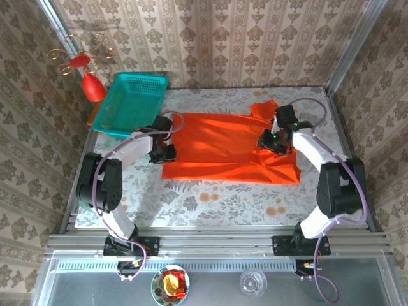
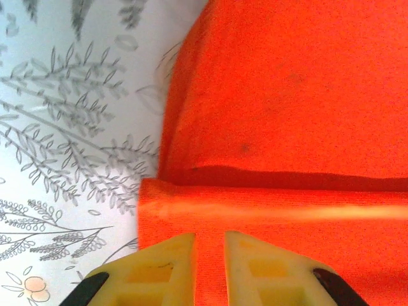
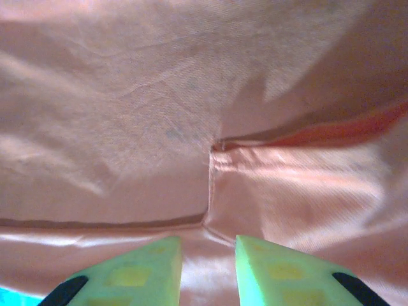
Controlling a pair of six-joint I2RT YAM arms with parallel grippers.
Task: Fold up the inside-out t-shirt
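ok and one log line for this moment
task: fold unfinished | t-shirt: spread on table | left gripper: part open over its left edge, holding nothing | right gripper: jaws parted over its right side, holding nothing

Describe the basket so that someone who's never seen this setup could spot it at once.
Start at the floral table and look to its far left corner. The basket sits there, just left of the orange t-shirt. It is the only teal thing, rectangular and open-topped, unlike the glossy red ornament beside it.
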